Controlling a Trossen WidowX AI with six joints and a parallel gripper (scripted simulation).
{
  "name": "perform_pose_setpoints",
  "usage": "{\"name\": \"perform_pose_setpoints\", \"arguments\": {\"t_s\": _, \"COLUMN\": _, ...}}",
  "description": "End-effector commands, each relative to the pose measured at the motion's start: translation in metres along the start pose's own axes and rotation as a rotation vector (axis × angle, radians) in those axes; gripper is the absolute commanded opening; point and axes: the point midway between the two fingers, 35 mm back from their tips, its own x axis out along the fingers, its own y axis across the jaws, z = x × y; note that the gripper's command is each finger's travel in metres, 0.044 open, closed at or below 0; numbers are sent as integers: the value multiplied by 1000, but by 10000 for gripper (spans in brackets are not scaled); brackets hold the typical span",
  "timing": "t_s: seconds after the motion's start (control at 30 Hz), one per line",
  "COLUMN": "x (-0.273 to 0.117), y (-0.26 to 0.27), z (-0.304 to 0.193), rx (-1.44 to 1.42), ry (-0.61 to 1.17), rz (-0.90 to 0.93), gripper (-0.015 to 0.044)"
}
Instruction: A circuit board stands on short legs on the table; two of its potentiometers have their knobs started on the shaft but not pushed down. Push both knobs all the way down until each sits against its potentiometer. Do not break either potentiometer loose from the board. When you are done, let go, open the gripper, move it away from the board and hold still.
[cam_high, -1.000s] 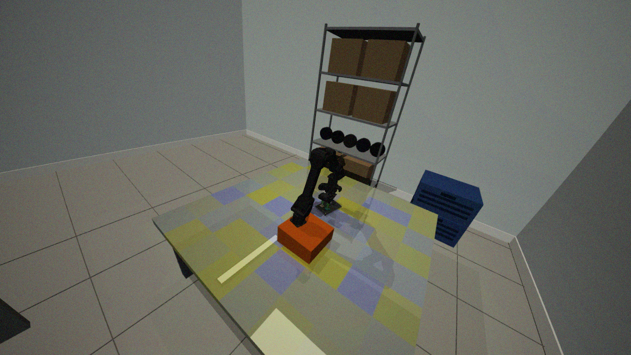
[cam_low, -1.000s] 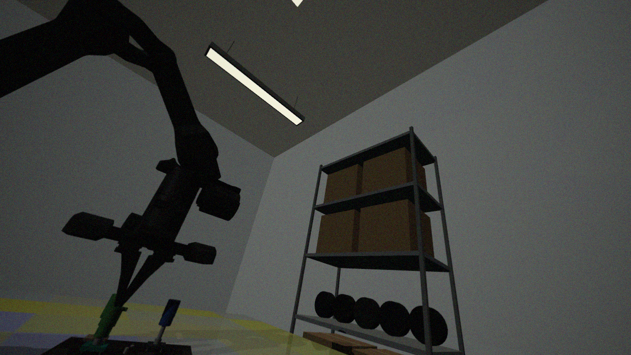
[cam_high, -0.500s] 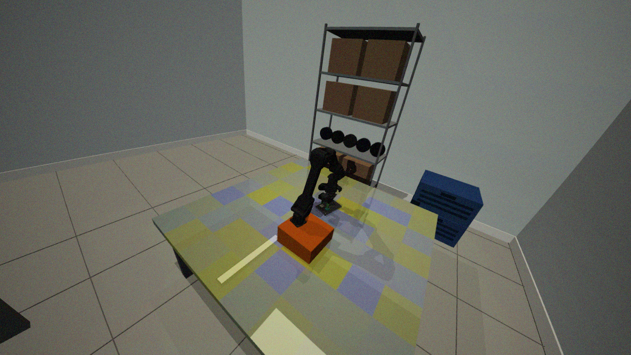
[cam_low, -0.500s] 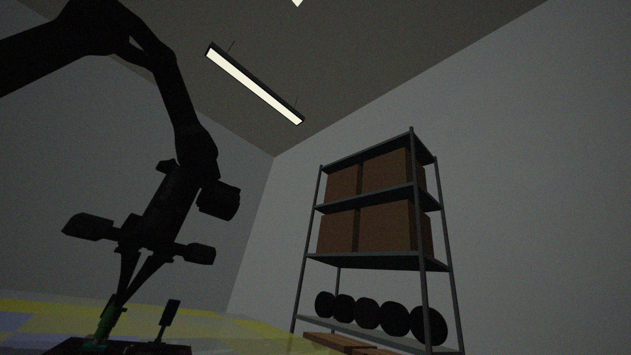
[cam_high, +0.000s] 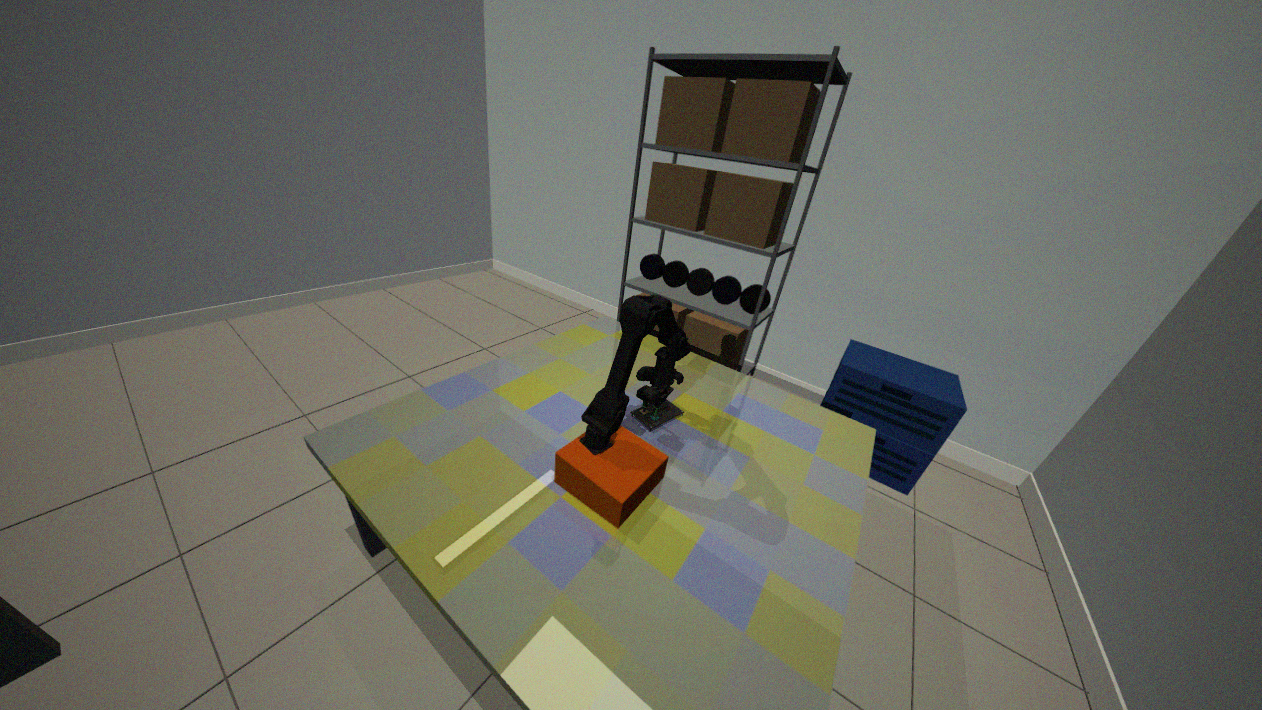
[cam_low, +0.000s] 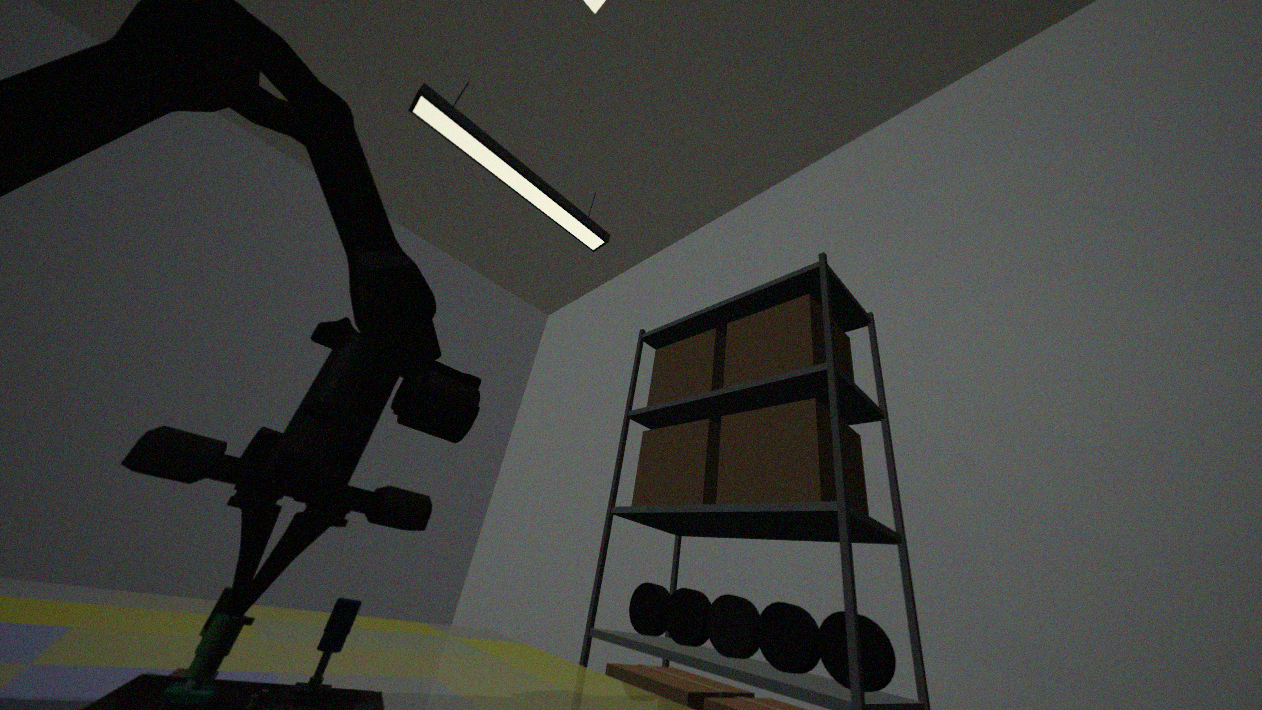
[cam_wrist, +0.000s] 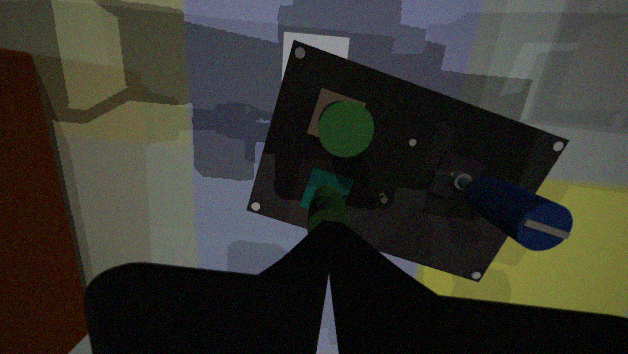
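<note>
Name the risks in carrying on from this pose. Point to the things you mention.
The shut gripper (cam_high: 654, 407) (cam_low: 238, 611) (cam_wrist: 330, 231) meets the green knob's top end; angled pressure could slip off or strain its potentiometer.

The blue knob (cam_low: 338, 625) (cam_wrist: 520, 212) stands high on its exposed shaft, so a sideways brush might tilt or loosen it.

Dark circuit board on table, blue knob raised on its shaft

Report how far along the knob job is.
Done: neither knob is confirmed down. In hand: the shut fingers are at the top of the slim green knob; its seating is unclear. Left: the blue knob, its shaft showing, then letting go and backing away.
</note>
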Motion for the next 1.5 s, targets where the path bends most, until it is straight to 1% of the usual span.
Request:
{"name": "perform_pose_setpoints", "arguments": {"t_s": 0.0, "x": 2, "y": 1, "z": 1, "rx": -4, "ry": -5, "rz": 2, "gripper": 0}}
{"name": "perform_pose_setpoints", "arguments": {"t_s": 0.37, "x": 2, "y": 1, "z": 1, "rx": -4, "ry": -5, "rz": 2, "gripper": 0}}
{"name": "perform_pose_setpoints", "arguments": {"t_s": 0.87, "x": -16, "y": 0, "z": 1, "rx": -4, "ry": -5, "rz": 2, "gripper": 0}}
{"name": "perform_pose_setpoints", "arguments": {"t_s": 0.9, "x": -10, "y": 4, "z": 0, "rx": -5, "ry": 0, "rz": 17, "gripper": 26}}
{"name": "perform_pose_setpoints", "arguments": {"t_s": 1.13, "x": -10, "y": 4, "z": 0, "rx": -5, "ry": 0, "rz": 17, "gripper": 210}}
{"name": "perform_pose_setpoints", "arguments": {"t_s": 1.2, "x": -11, "y": 0, "z": 3, "rx": -14, "ry": 0, "rz": -2, "gripper": 157}}
{"name": "perform_pose_setpoints", "arguments": {"t_s": 1.3, "x": -20, "y": -15, "z": 17, "rx": -54, "ry": -2, "rz": -80, "gripper": 79}}
{"name": "perform_pose_setpoints", "arguments": {"t_s": 1.4, "x": -24, "y": -20, "z": 20, "rx": -128, "ry": 0, "rz": -90, "gripper": 0}}
{"name": "perform_pose_setpoints", "arguments": {"t_s": 1.47, "x": -25, "y": -22, "z": 20, "rx": -191, "ry": 2, "rz": -86, "gripper": 0}}
